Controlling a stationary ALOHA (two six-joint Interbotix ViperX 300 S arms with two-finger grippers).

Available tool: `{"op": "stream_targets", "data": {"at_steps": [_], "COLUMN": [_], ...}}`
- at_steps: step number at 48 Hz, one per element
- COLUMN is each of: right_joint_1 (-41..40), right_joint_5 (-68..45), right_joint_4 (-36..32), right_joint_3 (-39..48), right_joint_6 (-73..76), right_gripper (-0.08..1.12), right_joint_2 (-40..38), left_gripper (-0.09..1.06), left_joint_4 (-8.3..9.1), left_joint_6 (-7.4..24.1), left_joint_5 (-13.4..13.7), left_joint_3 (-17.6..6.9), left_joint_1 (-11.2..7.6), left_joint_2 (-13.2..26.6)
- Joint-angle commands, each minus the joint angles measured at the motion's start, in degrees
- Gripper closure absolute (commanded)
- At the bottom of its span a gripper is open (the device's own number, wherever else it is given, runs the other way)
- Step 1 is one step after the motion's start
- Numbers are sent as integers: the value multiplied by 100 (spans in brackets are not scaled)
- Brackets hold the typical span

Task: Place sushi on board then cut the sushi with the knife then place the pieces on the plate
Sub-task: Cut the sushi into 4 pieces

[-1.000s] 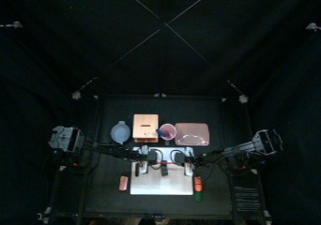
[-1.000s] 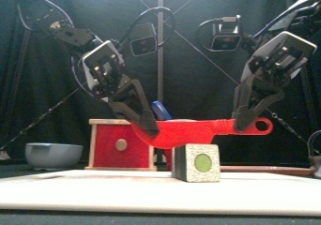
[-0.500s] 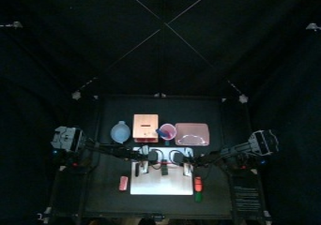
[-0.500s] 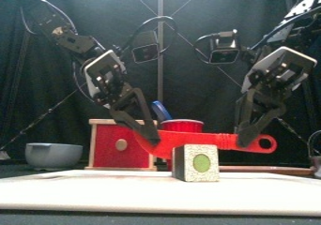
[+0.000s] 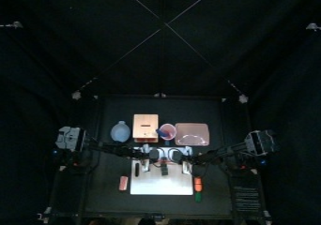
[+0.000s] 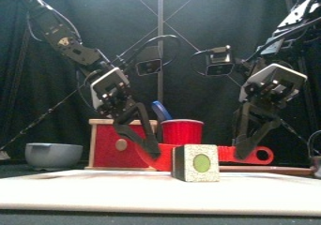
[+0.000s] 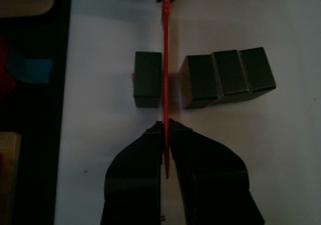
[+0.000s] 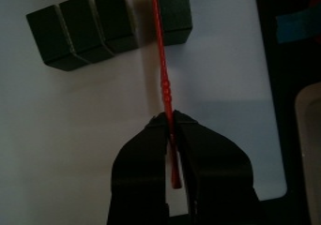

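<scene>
A dark green sushi roll (image 6: pixel 196 162) lies on the white cutting board (image 6: pixel 75 193). The red knife (image 6: pixel 213 156) runs level across it, each end held by one gripper. My left gripper (image 6: pixel 148 152) is shut on one end and my right gripper (image 6: pixel 246 150) on the handle end. In the left wrist view the knife (image 7: pixel 164 51) sits between one block (image 7: pixel 148 81) and three joined blocks (image 7: pixel 228 76), with the left gripper (image 7: pixel 164 135) pinching it. The right wrist view shows the same knife (image 8: pixel 160 60), the blocks (image 8: pixel 82 27) and my right gripper (image 8: pixel 171 127).
Behind the board stand the wooden box with a red drawer front (image 6: pixel 120 144), the red cup (image 6: pixel 183 131) with a blue knife, the blue-grey bowl (image 6: pixel 53 154) at left and the pink tray (image 5: pixel 192 132) at back right. Small toy foods (image 5: pixel 197 185) lie beside the board.
Both grippers have come down together, bringing the red knife from above the sushi roll down into it, between the blocks.
</scene>
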Motion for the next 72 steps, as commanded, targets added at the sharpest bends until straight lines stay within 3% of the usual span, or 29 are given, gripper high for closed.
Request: {"op": "stream_targets", "data": {"at_steps": [1,7,24,36,43,57,72], "right_joint_1": [-167,-211,-105,255,369,431,448], "right_joint_5": [105,132,378,378,378,360,343], "right_joint_4": [-62,-114,-88,-35,88,167,193], "right_joint_3": [-44,-70,-246,-255,-255,-229,-229], "right_joint_6": [0,0,26,70,62,70,70], "right_gripper": [71,71,71,71,71,71,71], "right_joint_2": [-202,-316,-1055,-1125,-1081,-1028,-870], "left_gripper": [49,49,49,49,49,49,49], "left_joint_4": [18,18,62,35,-26,-220,-246], "left_joint_6": [0,0,-9,-26,-35,-35,-35], "left_joint_5": [70,149,492,519,510,510,519], "left_joint_3": [-62,-62,-53,-97,-149,-246,-299], "left_joint_1": [79,149,88,-448,-659,-712,-765], "left_joint_2": [-70,-132,-589,-747,-677,-527,-483]}}
